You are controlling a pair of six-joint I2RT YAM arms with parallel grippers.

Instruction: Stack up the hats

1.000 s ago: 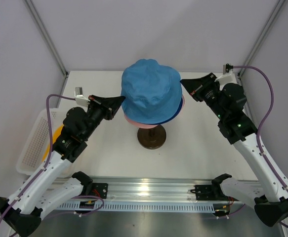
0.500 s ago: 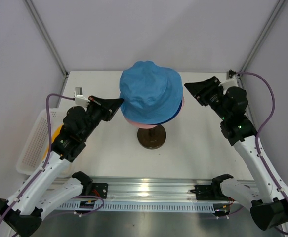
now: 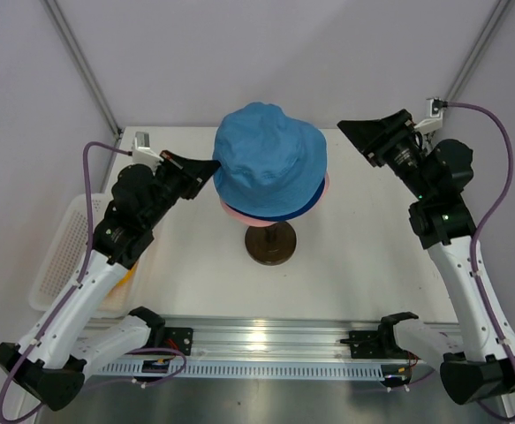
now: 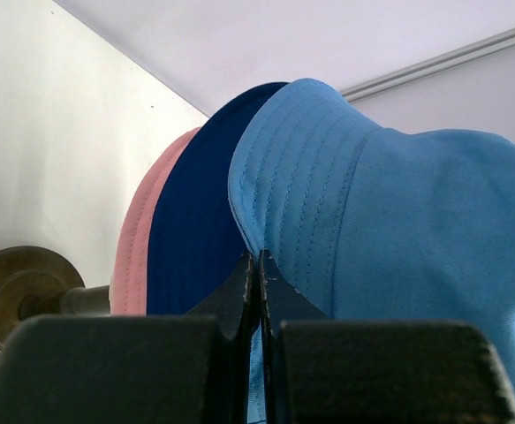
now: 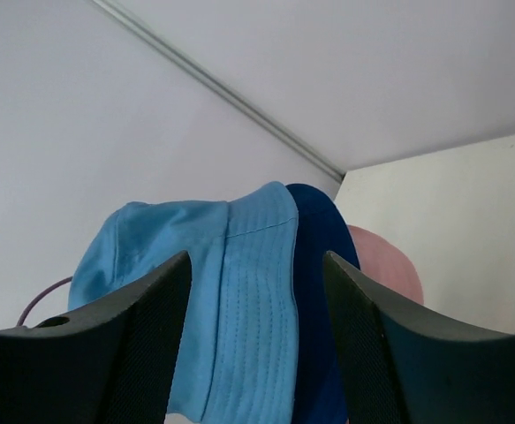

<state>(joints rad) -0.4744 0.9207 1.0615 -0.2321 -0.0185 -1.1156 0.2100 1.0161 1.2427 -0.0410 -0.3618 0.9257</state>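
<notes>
Three hats sit stacked on the mannequin head: the light blue hat (image 3: 270, 163) on top, the navy blue hat (image 3: 285, 215) under it, and the pink hat (image 3: 233, 212) lowest, only their brims showing. At the left brim of the light blue hat (image 4: 398, 230), my left gripper (image 3: 215, 166) (image 4: 259, 258) is shut with a sliver of its fabric pinched between the jaws. My right gripper (image 3: 356, 134) (image 5: 257, 258) stands open, off the right side of the stack and touching nothing. A sliver of yellow-orange (image 3: 130, 272) shows under the left arm.
The stack's dark round base (image 3: 270, 246) stands mid-table on a thin stem. A white basket (image 3: 52, 261) lies off the table's left edge beneath the left arm. A metal rail (image 3: 266, 340) runs along the near edge.
The right gripper has opened, let go of the light blue hat's right brim and drawn back up and to the right. The left gripper stays shut on the left brim.
</notes>
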